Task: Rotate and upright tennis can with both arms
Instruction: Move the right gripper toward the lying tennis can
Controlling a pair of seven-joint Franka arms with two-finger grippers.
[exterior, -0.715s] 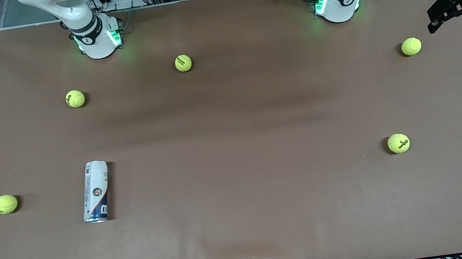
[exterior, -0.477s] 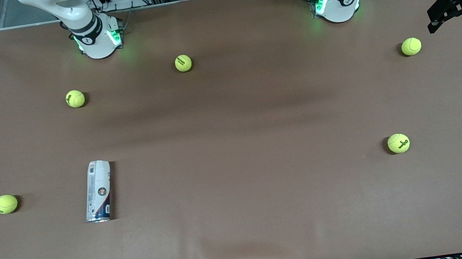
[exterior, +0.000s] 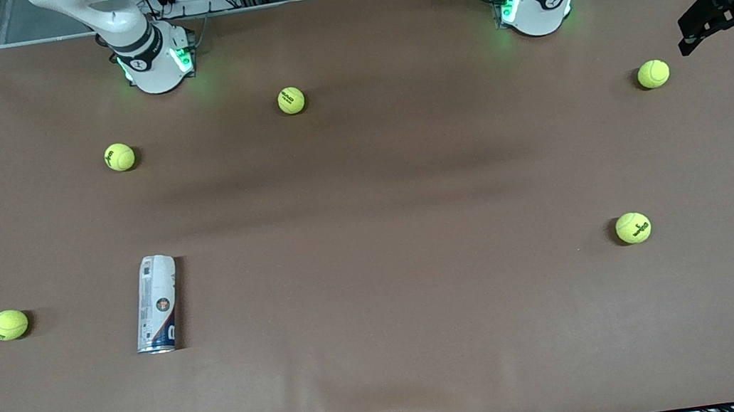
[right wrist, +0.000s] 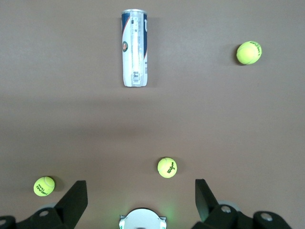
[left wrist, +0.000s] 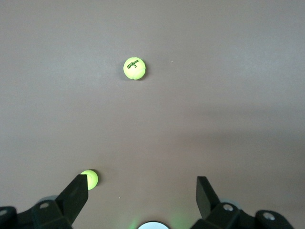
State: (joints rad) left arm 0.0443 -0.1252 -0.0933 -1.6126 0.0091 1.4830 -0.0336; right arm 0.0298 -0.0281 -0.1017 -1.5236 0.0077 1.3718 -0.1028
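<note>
Front view: the tennis can (exterior: 156, 304) lies flat on the table (exterior: 378, 233), toward the right arm's end, apparently pointing at the near edge. Left wrist view: the left gripper (left wrist: 141, 191) hangs spread wide, empty. Right wrist view: the right gripper (right wrist: 141, 196) likewise gapes empty above the table.

Both arms (exterior: 127, 31) cut off at the top edge; tennis can (exterior: 156, 304) label print (small) unreadable.
</note>
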